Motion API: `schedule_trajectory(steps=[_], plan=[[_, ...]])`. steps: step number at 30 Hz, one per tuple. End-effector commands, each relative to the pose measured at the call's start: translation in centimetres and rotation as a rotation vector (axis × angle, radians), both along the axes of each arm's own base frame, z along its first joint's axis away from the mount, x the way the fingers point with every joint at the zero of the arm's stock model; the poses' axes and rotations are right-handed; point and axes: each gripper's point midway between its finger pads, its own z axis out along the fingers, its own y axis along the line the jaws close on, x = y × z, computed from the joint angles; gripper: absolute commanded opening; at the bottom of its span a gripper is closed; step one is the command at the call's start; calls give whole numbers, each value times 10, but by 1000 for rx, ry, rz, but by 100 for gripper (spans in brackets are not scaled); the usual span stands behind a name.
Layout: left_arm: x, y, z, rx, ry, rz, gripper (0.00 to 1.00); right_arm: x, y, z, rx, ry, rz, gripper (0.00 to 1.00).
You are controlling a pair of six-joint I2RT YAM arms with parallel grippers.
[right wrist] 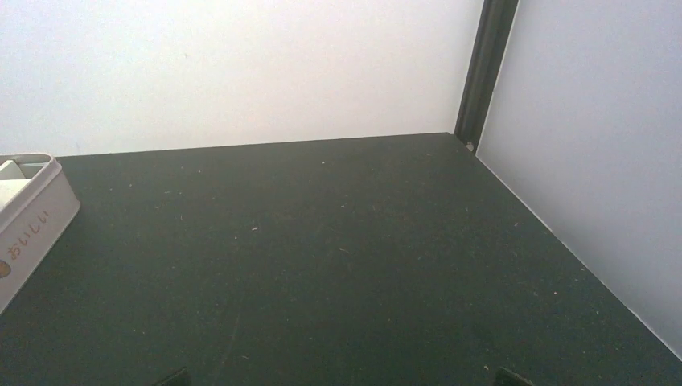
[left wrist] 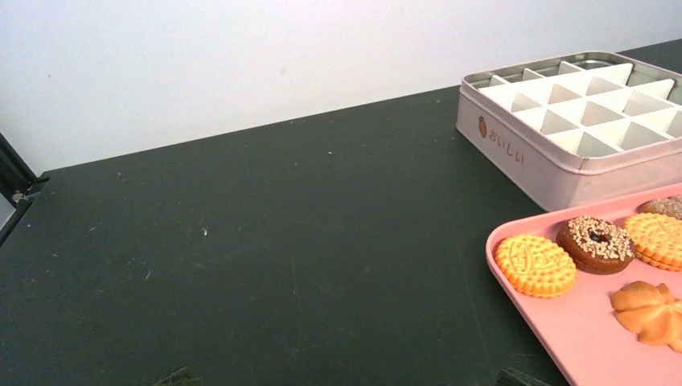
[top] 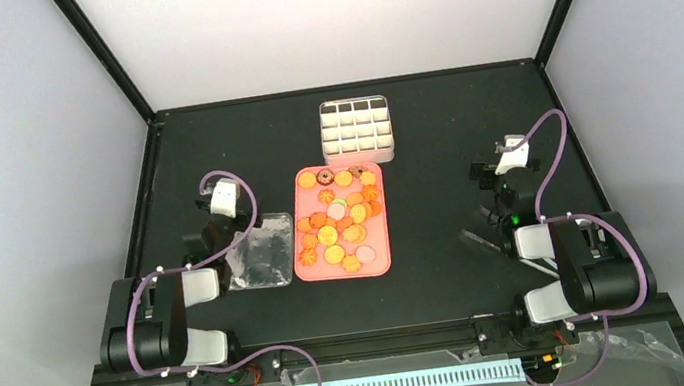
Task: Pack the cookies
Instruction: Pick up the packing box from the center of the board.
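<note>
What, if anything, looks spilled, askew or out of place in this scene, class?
Nothing stands out. The cookies all lie on the pink tray, none spilled on the table; the gridded tin sits square beyond it, compartments empty.

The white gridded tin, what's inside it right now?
Only white dividers; every compartment of the tin looks empty from above. The cookies all lie on the pink tray. In the left wrist view, some compartment floors are hidden.
</note>
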Motion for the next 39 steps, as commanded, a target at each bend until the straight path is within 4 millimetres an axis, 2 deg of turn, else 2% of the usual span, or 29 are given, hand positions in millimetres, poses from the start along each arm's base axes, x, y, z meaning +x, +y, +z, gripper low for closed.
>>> schedule_trajectory(steps=[1, 7, 9, 10, 12, 14, 15, 17, 18, 19, 22, 24, 27, 32, 34, 35, 39], plan=[[7, 2, 23, -9, -69, 3, 99, 4, 0, 16, 12, -59, 2, 100], [7, 2, 23, -9, -70, 3, 99, 4, -2, 19, 9, -68, -6, 100], [8, 2, 23, -9, -69, 4, 99, 3, -16, 28, 17, -57, -111, 100], [8, 2, 23, -8, -70, 3, 99, 8, -23, 36, 28, -11, -171, 100], [9, 4, 24, -12, -70, 17, 99, 17, -35, 68, 64, 32, -260, 100], [12, 8, 25, -14, -60, 38, 99, 33, -31, 89, 87, 56, -247, 100], [13, 9, 26, -17, -54, 46, 99, 40, -34, 101, 145, 32, -278, 100], [25, 15, 39, -38, -54, 84, 99, 48, -47, 108, 313, 53, -413, 100], [34, 22, 41, -42, 7, 117, 99, 57, -41, 104, 322, 124, -387, 100], [45, 25, 46, -33, 78, 134, 99, 71, -27, 101, 312, 199, -299, 100], [64, 22, 49, 57, 287, 73, 99, 104, 37, 84, 292, 352, 78, 100], [66, 24, 46, 82, 385, 57, 99, 116, 63, 80, 307, 365, 173, 100], [56, 29, 41, 88, 451, 47, 99, 136, 93, 71, 240, 435, 179, 99], [25, 34, 49, 77, 453, 23, 99, 159, 148, 46, 179, 540, 252, 87], [12, 30, 42, 80, 478, -5, 99, 168, 168, 34, 168, 569, 274, 82], [5, 28, 47, 84, 468, -18, 99, 172, 175, 28, 166, 585, 279, 80], [-13, 24, 42, 105, 488, -51, 99, 185, 193, 2, 159, 662, 279, 73]])
